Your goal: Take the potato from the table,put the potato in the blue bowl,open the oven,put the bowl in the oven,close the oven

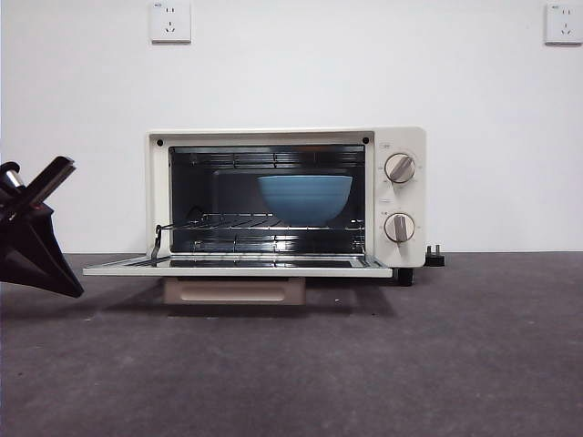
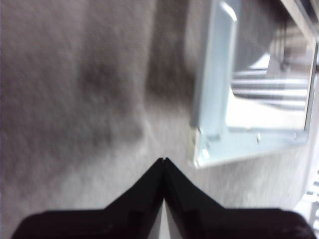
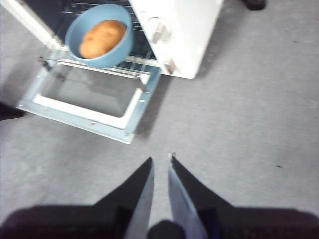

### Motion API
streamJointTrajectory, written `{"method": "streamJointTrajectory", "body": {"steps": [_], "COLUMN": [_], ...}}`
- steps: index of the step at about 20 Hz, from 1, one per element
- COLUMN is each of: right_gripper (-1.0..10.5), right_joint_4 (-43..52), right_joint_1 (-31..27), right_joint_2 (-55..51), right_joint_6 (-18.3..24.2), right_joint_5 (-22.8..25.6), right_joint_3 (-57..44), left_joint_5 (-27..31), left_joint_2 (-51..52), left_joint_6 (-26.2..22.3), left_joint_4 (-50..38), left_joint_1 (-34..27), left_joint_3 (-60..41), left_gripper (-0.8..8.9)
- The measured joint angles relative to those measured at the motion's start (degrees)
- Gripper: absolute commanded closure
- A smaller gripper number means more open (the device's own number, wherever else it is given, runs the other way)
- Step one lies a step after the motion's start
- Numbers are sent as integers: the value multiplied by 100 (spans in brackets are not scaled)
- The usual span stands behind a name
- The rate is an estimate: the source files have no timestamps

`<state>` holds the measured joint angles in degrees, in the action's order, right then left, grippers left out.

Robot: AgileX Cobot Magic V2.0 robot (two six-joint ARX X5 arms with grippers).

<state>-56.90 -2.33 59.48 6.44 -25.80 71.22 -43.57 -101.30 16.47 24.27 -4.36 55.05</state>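
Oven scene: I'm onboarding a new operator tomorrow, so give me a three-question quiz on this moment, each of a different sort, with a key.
1. True or false: the oven door is shut.
2. Where is the potato? A) on the table B) in the blue bowl on the oven rack C) in the right gripper
3. Fill in: the left gripper, jaws together and empty, is beside the door's ____ corner.

Key
1. False: the door lies folded down flat.
2. B
3. Outer
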Motion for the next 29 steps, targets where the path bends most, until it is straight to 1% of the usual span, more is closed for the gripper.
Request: {"method": "streamJointTrajectory", "body": {"steps": [3, 5, 8, 13, 15, 18, 21, 23, 26, 27, 28, 29], "right_gripper": [892, 892, 892, 892, 892, 892, 892, 892, 892, 911, 967, 962], "right_joint_4": [-2, -4, -7, -7, -9, -11, -28, -31, -28, -37, -74, -151], "right_joint_1": [0, 0, 0, 0, 0, 0, 0, 0, 0, 0, 0, 0], "right_joint_2": [-7, -11, -31, -33, -33, -33, -35, -70, -284, -376, -431, -463], "right_joint_6": [-20, -22, -50, -85, -109, -140, -157, -195, -258, -273, -282, -282], "right_joint_5": [-304, -343, -450, -466, -481, -728, -739, -863, -879, -883, -885, -890], "right_joint_3": [0, 0, 0, 0, 0, 0, 0, 0, -2, -2, -2, -2], "left_joint_5": [-9, -59, -343, -535, -748, -1185, -1257, -1276, -1281, -1274, -1268, -1235], "left_joint_2": [-125, -173, -197, -201, -212, -212, -212, -210, -208, -208, -208, -208], "left_joint_6": [221, 286, 492, 717, 800, 1115, 1464, 1574, 1799, 1871, 1919, 1985], "left_joint_4": [-138, -240, -557, -614, -688, -1073, -1248, -1248, -1250, -1252, -1263, -1283], "left_joint_1": [0, 0, 0, -9, -26, -42, -39, -26, 31, 61, 103, 168], "left_joint_3": [0, 0, 0, 0, 0, 0, 59, 247, 719, 929, 1104, 1303], "left_gripper": [821, 821, 821, 821, 821, 821, 821, 821, 821, 821, 821, 821]}}
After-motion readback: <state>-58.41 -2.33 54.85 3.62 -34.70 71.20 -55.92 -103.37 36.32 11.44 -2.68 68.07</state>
